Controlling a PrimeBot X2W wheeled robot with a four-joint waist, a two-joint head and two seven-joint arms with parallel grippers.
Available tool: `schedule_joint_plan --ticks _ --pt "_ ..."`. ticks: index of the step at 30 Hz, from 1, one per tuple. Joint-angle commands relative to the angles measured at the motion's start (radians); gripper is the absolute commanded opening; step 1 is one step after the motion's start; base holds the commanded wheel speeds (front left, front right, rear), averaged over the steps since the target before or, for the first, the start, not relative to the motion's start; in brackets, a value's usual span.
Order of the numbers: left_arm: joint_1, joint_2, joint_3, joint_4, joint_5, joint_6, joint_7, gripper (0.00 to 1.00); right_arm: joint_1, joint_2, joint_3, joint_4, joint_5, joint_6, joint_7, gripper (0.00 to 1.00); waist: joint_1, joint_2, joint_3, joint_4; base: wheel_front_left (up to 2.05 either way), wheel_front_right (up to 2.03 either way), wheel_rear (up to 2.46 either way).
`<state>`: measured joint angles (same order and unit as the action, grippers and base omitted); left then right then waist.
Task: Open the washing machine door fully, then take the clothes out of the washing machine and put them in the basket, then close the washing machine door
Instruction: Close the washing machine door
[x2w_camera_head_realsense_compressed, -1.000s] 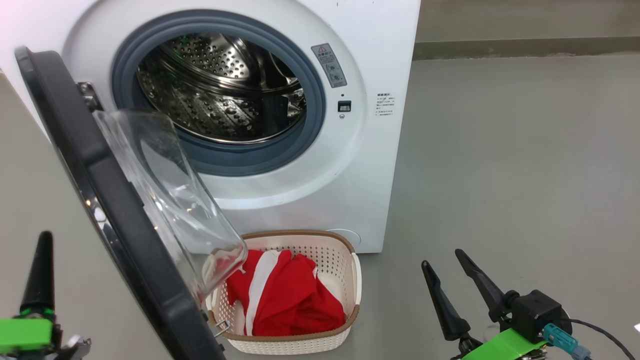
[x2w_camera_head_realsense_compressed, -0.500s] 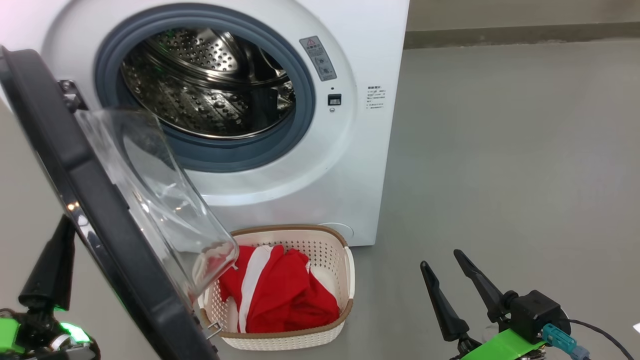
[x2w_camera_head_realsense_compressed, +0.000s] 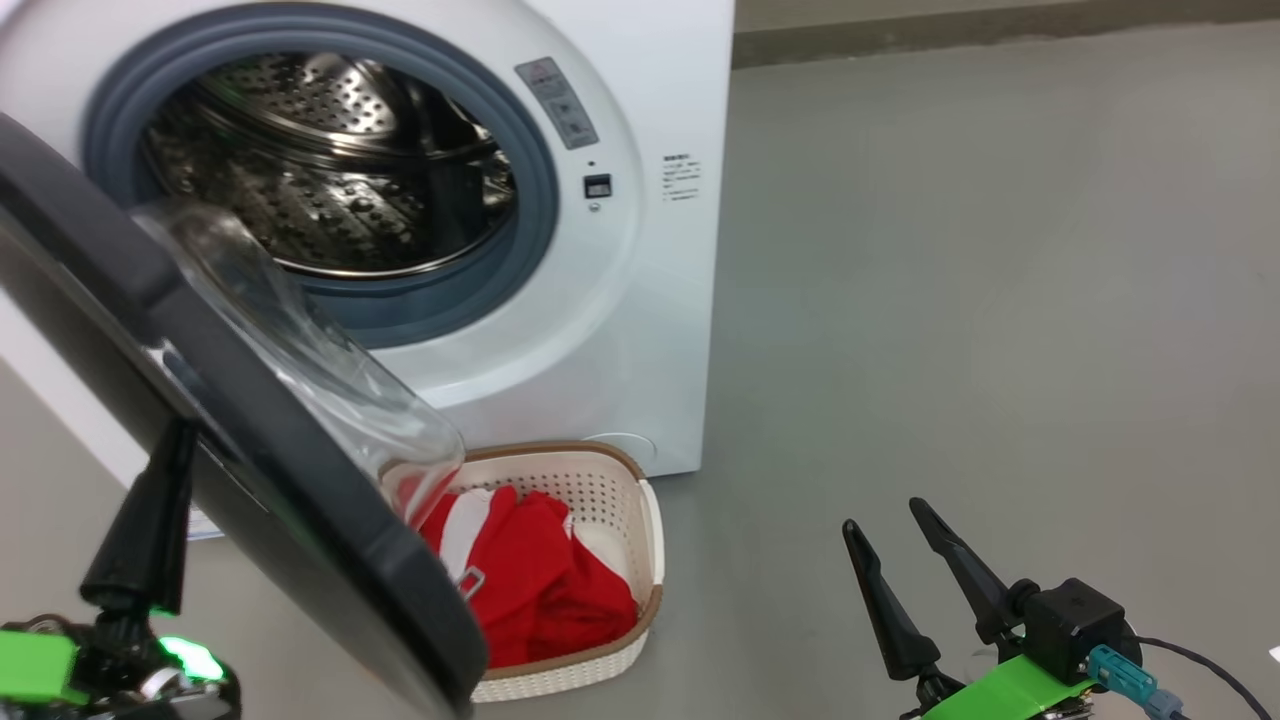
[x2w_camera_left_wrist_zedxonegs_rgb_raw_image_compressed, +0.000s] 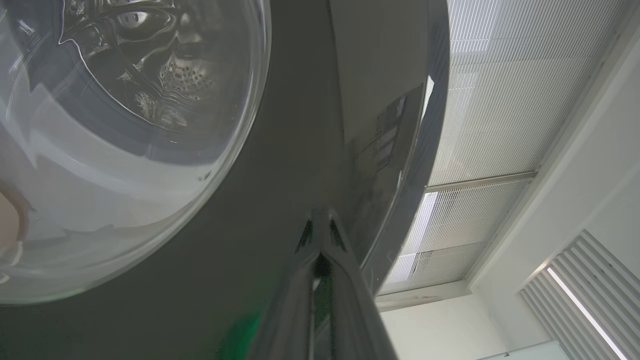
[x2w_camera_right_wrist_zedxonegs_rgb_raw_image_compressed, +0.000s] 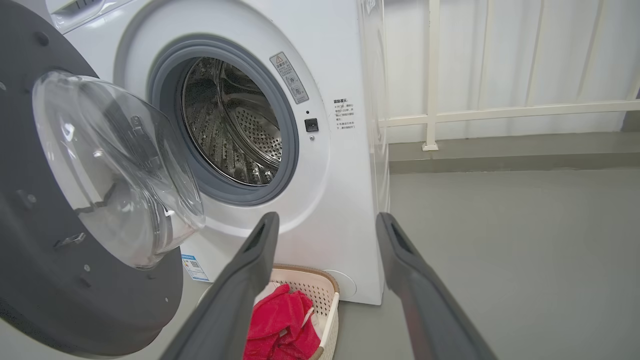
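The white washing machine (x2w_camera_head_realsense_compressed: 640, 300) stands open, its steel drum (x2w_camera_head_realsense_compressed: 330, 180) bare inside. The washing machine door (x2w_camera_head_realsense_compressed: 250, 440) hangs part-way swung, black rim toward me, with its clear glass bowl (x2w_camera_head_realsense_compressed: 300, 360) facing the drum. My left gripper (x2w_camera_head_realsense_compressed: 175, 445) is shut, and its tips (x2w_camera_left_wrist_zedxonegs_rgb_raw_image_compressed: 320, 220) rest against the door's outer face (x2w_camera_left_wrist_zedxonegs_rgb_raw_image_compressed: 280, 125). The red clothes (x2w_camera_head_realsense_compressed: 530, 580) lie in the cream basket (x2w_camera_head_realsense_compressed: 650, 540) on the floor before the machine, partly hidden by the door. At the lower right, well away from the basket, my right gripper (x2w_camera_head_realsense_compressed: 882, 515) is open and holds nothing. The right wrist view shows the same gripper (x2w_camera_right_wrist_zedxonegs_rgb_raw_image_compressed: 326, 220) with the basket (x2w_camera_right_wrist_zedxonegs_rgb_raw_image_compressed: 332, 300) beyond it.
Bare grey floor (x2w_camera_head_realsense_compressed: 950, 300) spreads to the right of the machine. A white railing (x2w_camera_right_wrist_zedxonegs_rgb_raw_image_compressed: 432, 75) and a wall stand behind it. The door's lower edge overhangs the left half of the basket.
The head camera has shifted, sliding the scene left. My left gripper has risen to the door's outer face, and the door has swung further over the basket. The right gripper has not moved.
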<state>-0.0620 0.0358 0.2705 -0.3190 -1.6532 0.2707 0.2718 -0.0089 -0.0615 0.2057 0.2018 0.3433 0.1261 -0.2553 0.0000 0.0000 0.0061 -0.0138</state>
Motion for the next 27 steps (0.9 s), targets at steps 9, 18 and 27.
schedule_joint_plan --ticks 9,18,27 --pt "-0.113 0.015 -0.035 0.034 -0.029 -0.048 -0.071 0.0 -0.067 -0.005 0.018 -0.025 0.004 0.005 -0.006 1.0 0.0 0.0 0.051 -0.087 0.0 0.0 0.0" --pt "-0.222 0.014 -0.043 0.093 -0.036 -0.072 -0.163 0.0 -0.092 0.0 0.013 -0.035 0.001 0.005 -0.006 1.0 0.0 0.0 0.115 -0.153 0.0 0.0 0.0" --pt "-0.367 0.017 -0.067 0.161 -0.023 -0.104 -0.178 0.0 -0.128 0.002 0.01 -0.044 0.0 0.005 -0.006 1.0 0.0 0.0 0.192 -0.19 0.0 0.0 0.0"
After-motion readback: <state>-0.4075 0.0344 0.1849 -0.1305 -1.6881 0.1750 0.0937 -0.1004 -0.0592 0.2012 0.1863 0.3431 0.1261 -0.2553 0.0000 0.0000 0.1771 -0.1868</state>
